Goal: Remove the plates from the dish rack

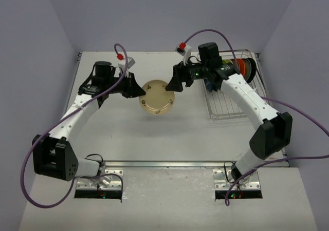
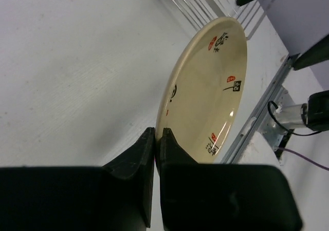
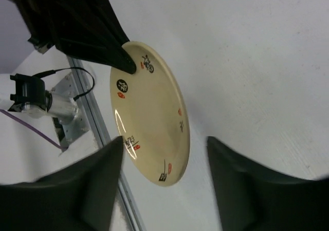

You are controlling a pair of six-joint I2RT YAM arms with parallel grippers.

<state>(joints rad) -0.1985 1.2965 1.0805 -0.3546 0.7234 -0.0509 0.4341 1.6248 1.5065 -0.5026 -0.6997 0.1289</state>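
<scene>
Between both arms, left tool pinches cream plate's rim; right tool gapes.

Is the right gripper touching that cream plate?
Apart. The right wrist view shows the right gripper open, bare table between one finger and the cream plate.

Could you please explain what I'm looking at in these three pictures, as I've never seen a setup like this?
Two robot arms are bolted to a table's near edge. One picture is taken from above and behind them; the other two come from a camera on each wrist. The left hand is shut on the rim of a cream plate with small red and black markings, holding it between the arms. The right hand is open, facing that plate. On the right stands a wire dish rack, with more plates at its far end.
</scene>
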